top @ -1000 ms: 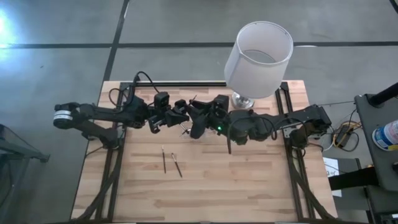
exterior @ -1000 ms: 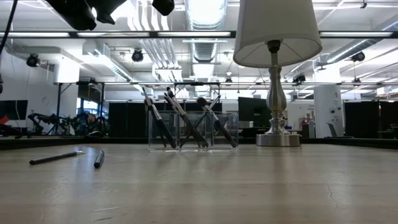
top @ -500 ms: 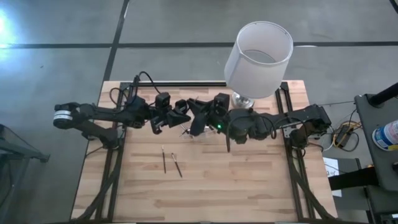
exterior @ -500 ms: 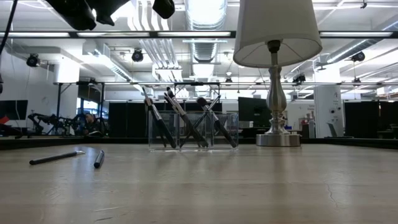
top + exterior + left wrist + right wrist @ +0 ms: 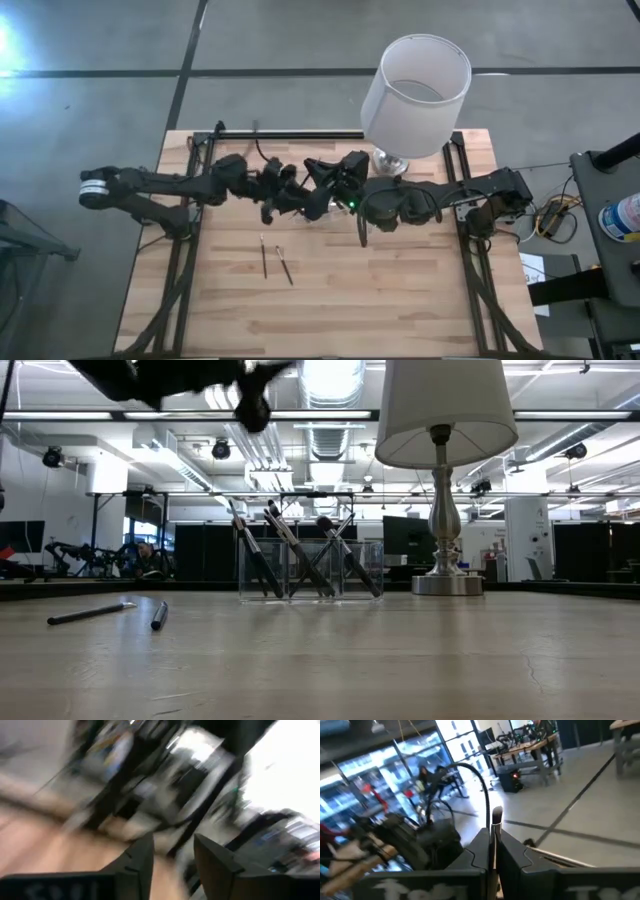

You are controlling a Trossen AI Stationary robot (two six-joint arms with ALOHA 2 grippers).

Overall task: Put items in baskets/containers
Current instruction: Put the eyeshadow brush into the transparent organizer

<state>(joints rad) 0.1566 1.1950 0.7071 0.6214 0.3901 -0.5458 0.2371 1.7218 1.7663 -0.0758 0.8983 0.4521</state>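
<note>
My right gripper point(image 5: 493, 851) is shut on one item, a thin silvery stick point(image 5: 495, 822) with a dark end, high above the table's middle point(image 5: 318, 183). My left gripper point(image 5: 172, 854) is right beside it point(image 5: 288, 196), open with nothing between its fingers. Two more items point(image 5: 263, 256) point(image 5: 285, 267) lie flat on the table nearer the front edge, also visible in the low view point(image 5: 90, 612) point(image 5: 158, 616). The clear container point(image 5: 310, 570) stands on the table below the grippers, with several dark-ended items leaning in it. My right gripper pinches the stick's silvery shaft point(image 5: 493, 839) between its two fingers. The stick lies along the fingers, and its dark end point(image 5: 496, 812) sticks out past the fingertips. The fingers come about level from the table's right. The stick is lifted clear of the table.
A lamp with a white drum shade point(image 5: 415, 80) stands at the table's far right, its metal foot point(image 5: 447, 584) just right of the container. Black cables loop over both arms. The wooden table's near half point(image 5: 330, 310) is bare apart from the two items.
My right gripper has shut on the stick, which my left gripper held before. My left gripper has opened and let go, and its arm has moved down, turning at the wrist. The items on the table and in the container have stayed put.
</note>
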